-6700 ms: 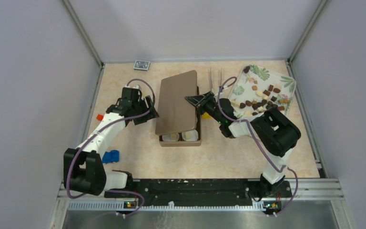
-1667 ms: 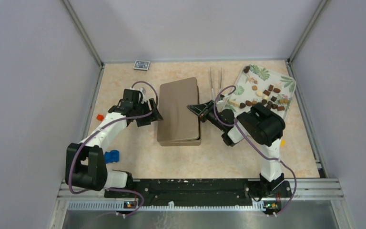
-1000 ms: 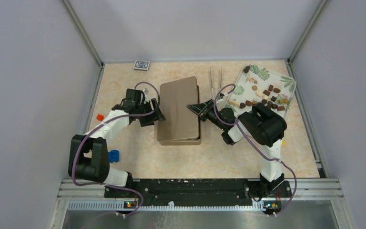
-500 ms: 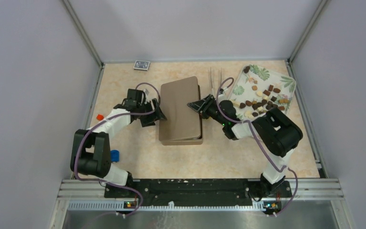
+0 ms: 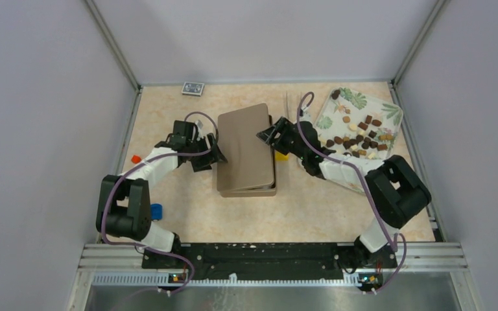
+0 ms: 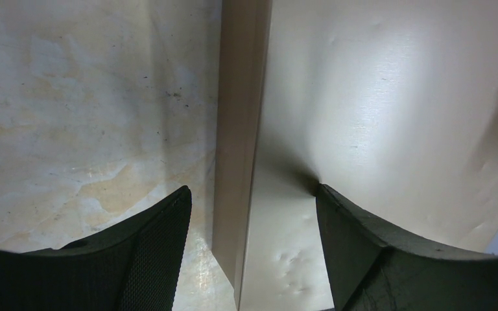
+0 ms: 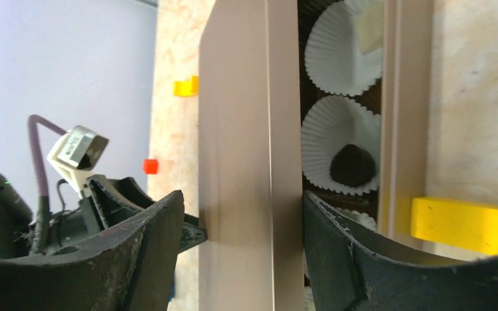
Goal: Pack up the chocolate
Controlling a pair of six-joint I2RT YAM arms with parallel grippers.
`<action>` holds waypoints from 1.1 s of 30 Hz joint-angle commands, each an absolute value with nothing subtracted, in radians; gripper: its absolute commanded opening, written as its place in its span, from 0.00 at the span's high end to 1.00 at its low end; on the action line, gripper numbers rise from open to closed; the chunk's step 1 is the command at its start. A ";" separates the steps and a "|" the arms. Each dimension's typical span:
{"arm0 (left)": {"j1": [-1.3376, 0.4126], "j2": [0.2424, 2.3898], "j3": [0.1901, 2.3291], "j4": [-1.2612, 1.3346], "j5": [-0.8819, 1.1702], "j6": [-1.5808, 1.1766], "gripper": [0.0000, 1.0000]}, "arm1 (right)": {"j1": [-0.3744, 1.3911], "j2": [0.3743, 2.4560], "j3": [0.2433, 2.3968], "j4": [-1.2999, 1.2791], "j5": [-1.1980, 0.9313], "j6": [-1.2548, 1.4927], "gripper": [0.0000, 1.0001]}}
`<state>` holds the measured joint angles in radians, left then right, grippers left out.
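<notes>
The lid [image 5: 245, 146] lies askew on the box [image 5: 249, 192] — left gripper [image 5: 215, 154] and right gripper [image 5: 267, 135], jaws apart, straddle its opposite edges, probably to square it over the chocolate [image 7: 352, 165].

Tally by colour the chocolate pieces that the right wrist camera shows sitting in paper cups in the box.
Dark piece: 1
Cream piece: 1
Total: 2
The lid covers the rest of the box.
</notes>
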<state>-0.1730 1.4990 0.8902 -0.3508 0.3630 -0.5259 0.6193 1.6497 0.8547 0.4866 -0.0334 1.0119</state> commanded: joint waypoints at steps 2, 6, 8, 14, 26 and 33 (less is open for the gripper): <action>-0.175 1.522 0.901 -0.337 0.372 -0.511 0.25 | 0.642 1.548 0.914 0.314 0.124 0.918 0.35; -0.189 1.516 0.908 -0.341 0.341 -0.512 0.25 | 0.647 1.515 0.906 0.273 0.174 0.881 0.35; -0.194 1.509 0.908 -0.338 0.340 -0.509 0.24 | 0.649 1.502 0.901 0.261 0.188 0.868 0.35; -0.204 1.515 0.927 -0.336 0.360 -0.505 0.24 | 0.650 1.485 0.876 0.252 0.197 0.852 0.35; -0.220 1.590 1.001 -0.333 0.364 -0.503 0.25 | 0.650 1.533 0.859 0.193 0.133 0.809 0.36; -0.236 1.598 1.017 -0.312 0.385 -0.522 0.27 | 0.649 1.549 0.839 0.159 0.132 0.805 0.56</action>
